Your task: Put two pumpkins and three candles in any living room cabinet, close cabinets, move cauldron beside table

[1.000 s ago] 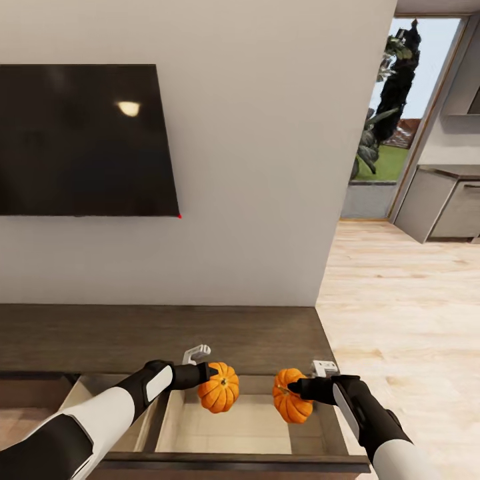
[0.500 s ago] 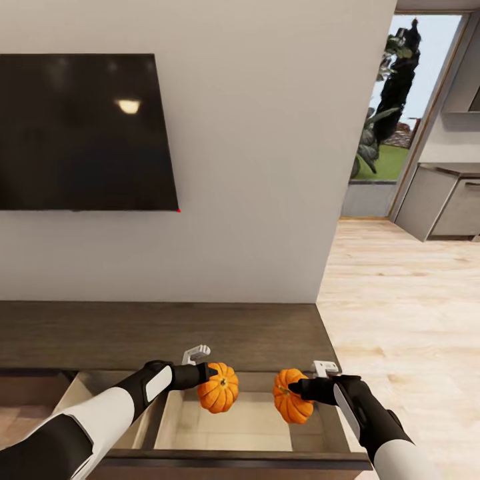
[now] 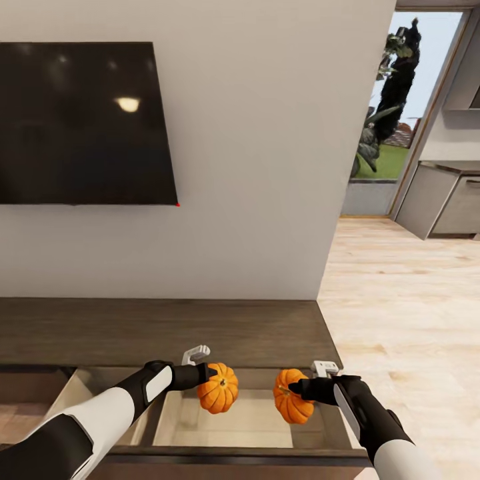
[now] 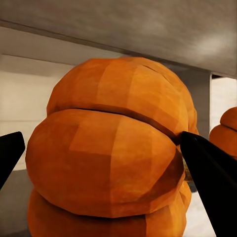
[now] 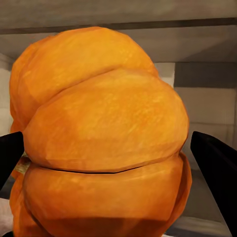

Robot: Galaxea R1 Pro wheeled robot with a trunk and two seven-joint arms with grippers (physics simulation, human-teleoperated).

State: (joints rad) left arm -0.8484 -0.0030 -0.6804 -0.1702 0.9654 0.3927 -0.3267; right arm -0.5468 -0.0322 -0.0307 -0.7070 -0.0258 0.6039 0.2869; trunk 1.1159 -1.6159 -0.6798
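Two orange ribbed pumpkins hang over the open drawer (image 3: 227, 427) of the dark brown cabinet (image 3: 160, 330). My left gripper (image 3: 212, 379) is shut on the left pumpkin (image 3: 219, 389), which looms large in the left wrist view (image 4: 113, 148) between black fingertips (image 4: 207, 168). On the right pumpkin (image 3: 292, 397) my right gripper (image 3: 297, 390) is shut; that pumpkin (image 5: 103, 143) sits between the dark fingers (image 5: 217, 165) in the right wrist view. Both pumpkins are held above the pale drawer floor, a hand's width apart. The other pumpkin's edge (image 4: 224, 133) peeks in beside the left one.
A second drawer (image 3: 73, 400) stands open to the left. A black TV (image 3: 83, 123) hangs on the white wall above the cabinet. Pale wood floor (image 3: 400, 320) runs to the right toward grey kitchen units (image 3: 447, 207) and a window.
The camera has tilted or risen slightly, so the TV and cabinet sit higher in the picture. Both grippers still hold their pumpkins over the drawer, in nearly the same place.
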